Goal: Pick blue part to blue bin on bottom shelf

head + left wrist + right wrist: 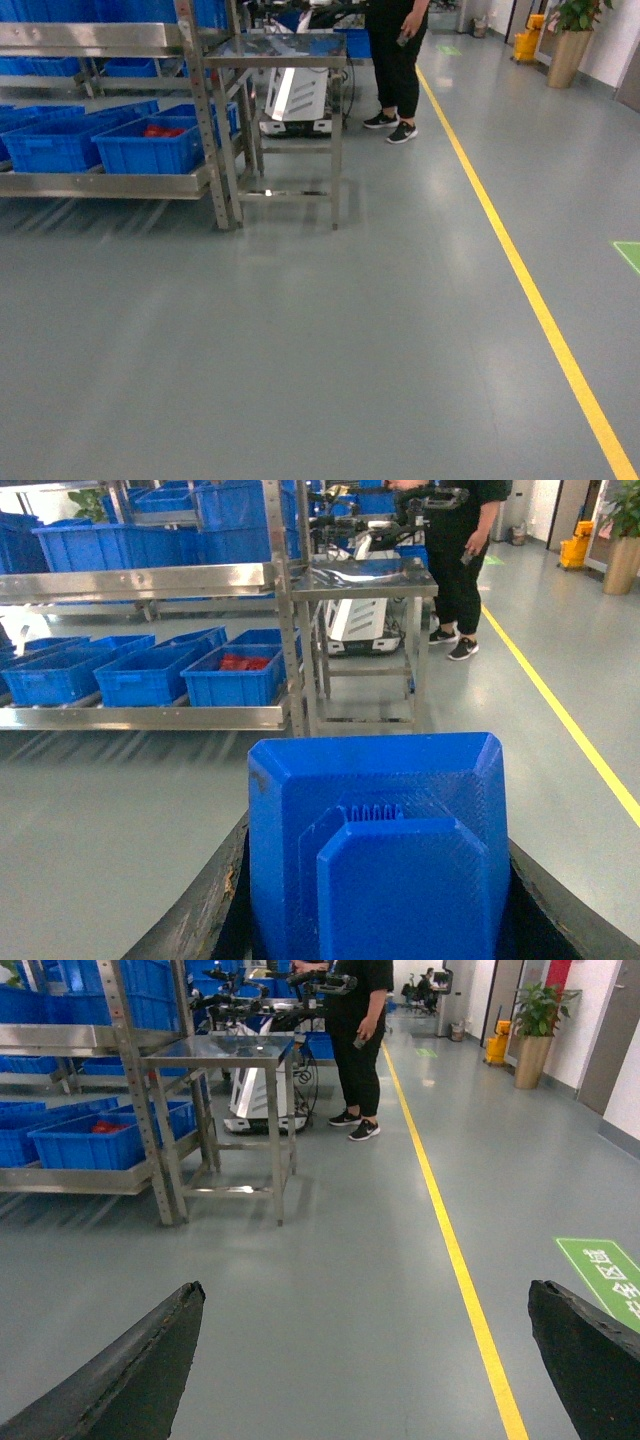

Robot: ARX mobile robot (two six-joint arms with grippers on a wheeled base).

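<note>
1. Your left gripper (pixel 378 920) is clamped on the blue part (pixel 375 840) — the part sits right between its dark fingers (pixel 195 920) and fills the lower half of the left wrist view. So the pick is done, I'd say; what's left is the drive and the drop.

2. Your right gripper (pixel 365 1360) is spread wide with nothing in it, only bare floor ahead of it.

3. The bottom shelf (pixel 140 717) is well ahead of the held part and off to its left, with a row of bins on it. The nearest blue bin (pixel 235 680) has something red inside; the ones further left look empty from here.

4. Risk 1: dropping into the wrong bin. From this far out I can't tell which one is the target, so check before you commit.

5. Risk 2: the part hides everything directly below the left gripper, so you could clip the shelf's front lip or the upright post (pixel 288 610) on approach.

6. Risk 3: there's a person (pixel 398 60) standing by the steel table (pixel 285 60) ahead and right of the shelf — give them room.
</note>
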